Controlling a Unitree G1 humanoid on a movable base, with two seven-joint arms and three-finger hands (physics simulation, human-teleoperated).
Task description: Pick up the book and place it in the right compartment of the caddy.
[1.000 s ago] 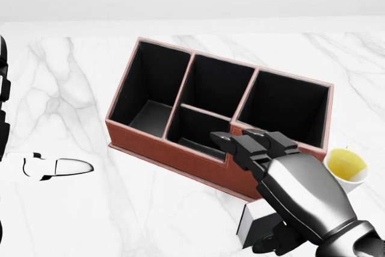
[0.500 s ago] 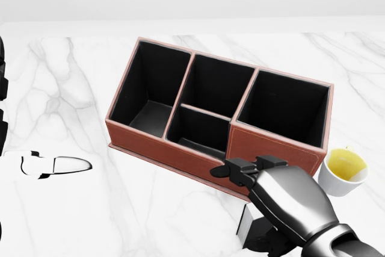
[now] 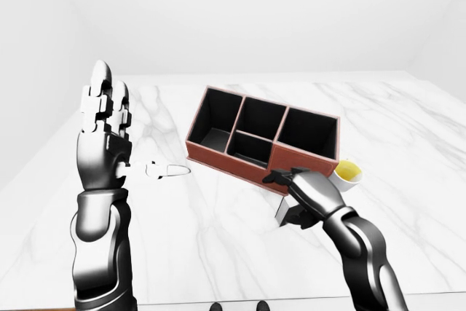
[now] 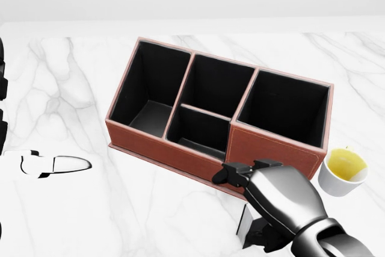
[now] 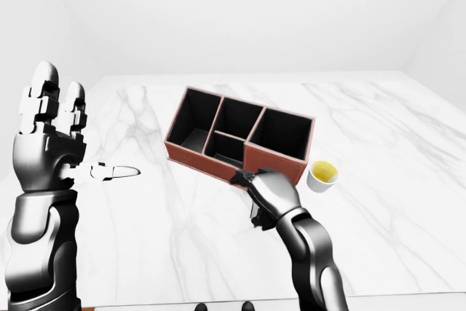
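Curling its fingers round the book (image 4: 248, 226), the right hand (image 4: 274, 200) is gripping it mid-table (left hand (image 3: 102, 132) raised, fingers spread), beside the caddy (image 4: 274, 148)

— Any text, labels, brands, numbers or signs legible?
— None. The caddy (image 4: 274, 148), the book (image 4: 248, 223) and the cup (image 4: 344, 176) show no readable lettering in any view.

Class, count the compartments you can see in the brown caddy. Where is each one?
4 in the caddy, in the head view: a long left one, a top-middle one, a smaller bottom-middle one, and a large right one. None appears hidden.
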